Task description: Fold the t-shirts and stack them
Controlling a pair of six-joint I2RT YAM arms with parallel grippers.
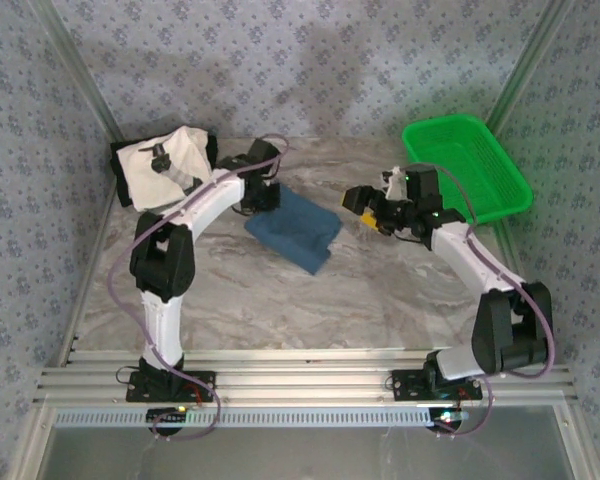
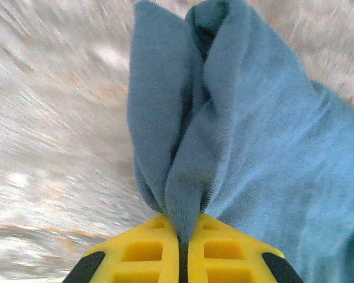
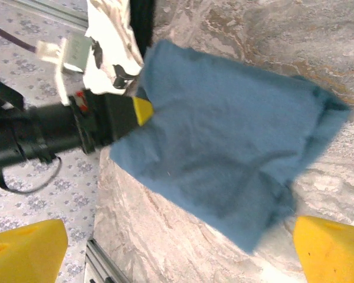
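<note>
left end effector (image 2: 183, 242) | clamped on teal t-shirt (image 2: 271, 153) fold

Top cam sits high behind the arm bases, looking down and toward the far wall, so it takes in the whole surface (image 1: 310, 300). Left wrist cam is jammed right up against the blue shirt (image 2: 271, 147), just past the left gripper (image 2: 182, 236). Right wrist cam is a bit farther off, facing left over that same shirt, so all three views share it.

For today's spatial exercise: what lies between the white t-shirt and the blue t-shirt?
The left gripper, shut on the blue t-shirt, seen in the top view.
</note>
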